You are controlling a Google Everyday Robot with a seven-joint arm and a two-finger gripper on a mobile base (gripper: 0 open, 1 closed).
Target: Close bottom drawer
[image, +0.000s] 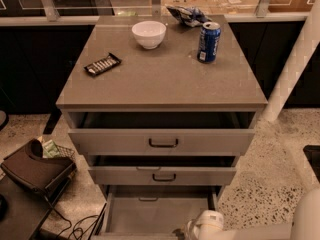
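The bottom drawer [155, 214] is the lowest of three grey drawers. It is pulled far out, and its plain grey inside is bare. Its front lies at the bottom edge of the view and is mostly cut off. My gripper [186, 232] sits at the drawer's front right corner, at the bottom edge of the view. The white wrist [209, 223] and arm [280, 229] come in behind it from the lower right. The middle drawer [162, 175] and the wide top drawer [162, 142] each stand partly open.
On the cabinet top [160, 79] are a white bowl [149, 33], a blue can [208, 42], a dark snack bar [102, 64] and a crumpled bag [187, 15]. A dark bag [35, 168] and cables [75, 226] lie on the floor at left. A white pole [295, 69] stands at right.
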